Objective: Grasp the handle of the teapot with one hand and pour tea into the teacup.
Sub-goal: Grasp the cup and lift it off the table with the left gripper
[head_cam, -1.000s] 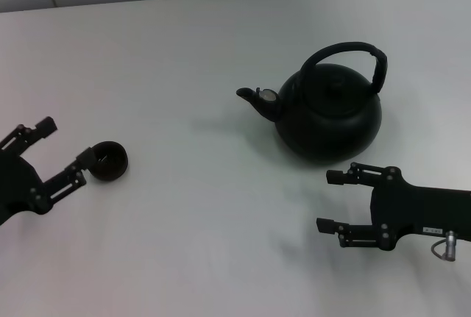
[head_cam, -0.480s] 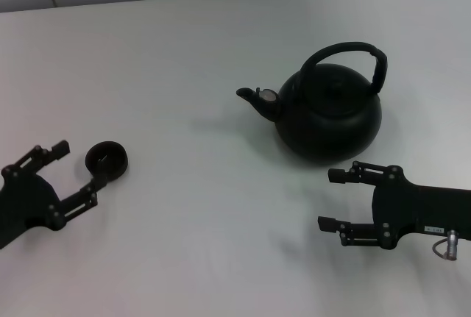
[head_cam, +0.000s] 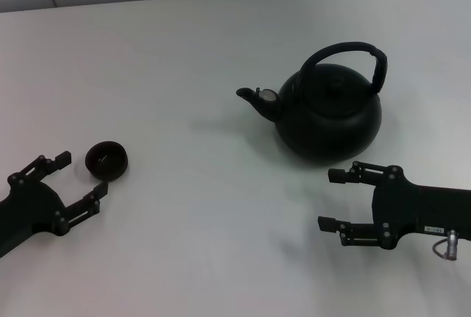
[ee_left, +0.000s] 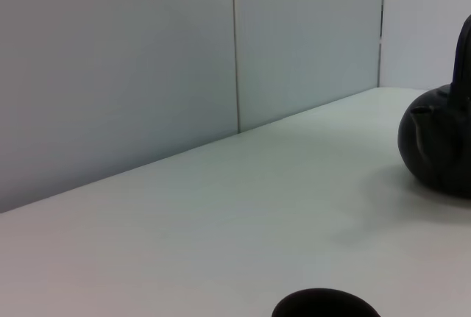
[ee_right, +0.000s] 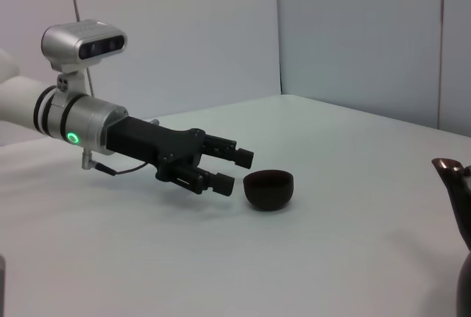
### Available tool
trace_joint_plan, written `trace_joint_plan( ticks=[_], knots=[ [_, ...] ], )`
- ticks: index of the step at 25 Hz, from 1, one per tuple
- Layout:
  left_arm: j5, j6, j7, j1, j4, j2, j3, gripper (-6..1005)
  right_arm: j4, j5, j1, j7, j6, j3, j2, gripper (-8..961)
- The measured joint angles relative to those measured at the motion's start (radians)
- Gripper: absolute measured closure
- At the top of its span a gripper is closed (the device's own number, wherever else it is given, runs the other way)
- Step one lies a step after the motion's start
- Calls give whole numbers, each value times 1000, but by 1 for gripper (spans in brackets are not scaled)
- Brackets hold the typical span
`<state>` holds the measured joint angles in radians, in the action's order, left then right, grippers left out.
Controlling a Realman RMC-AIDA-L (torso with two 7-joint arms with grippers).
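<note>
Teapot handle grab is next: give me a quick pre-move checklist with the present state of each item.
1. Teapot upright on the table: ok.
2. Handle standing up and free of anything touching it: ok.
3. Right tool open, fingers apart, empty: ok.
4. Right tool lined up on the handle: not ok; it sits low, on the near side of the teapot body.
5. Teacup upright and released: ok; the left tool is open beside it and, from the right wrist view, apart.
6. Spout pointing toward the teacup's side: ok.
</note>
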<state>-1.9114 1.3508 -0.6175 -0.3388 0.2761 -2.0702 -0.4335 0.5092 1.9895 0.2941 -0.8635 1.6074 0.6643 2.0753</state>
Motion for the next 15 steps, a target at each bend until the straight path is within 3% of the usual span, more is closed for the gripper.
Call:
trace_joint_plan(
  ticks=[15],
  knots=[
    [0, -86, 0, -68, -44, -1, -25, 192, 2, 0, 2, -6, 0, -2, 0, 168]
  ],
)
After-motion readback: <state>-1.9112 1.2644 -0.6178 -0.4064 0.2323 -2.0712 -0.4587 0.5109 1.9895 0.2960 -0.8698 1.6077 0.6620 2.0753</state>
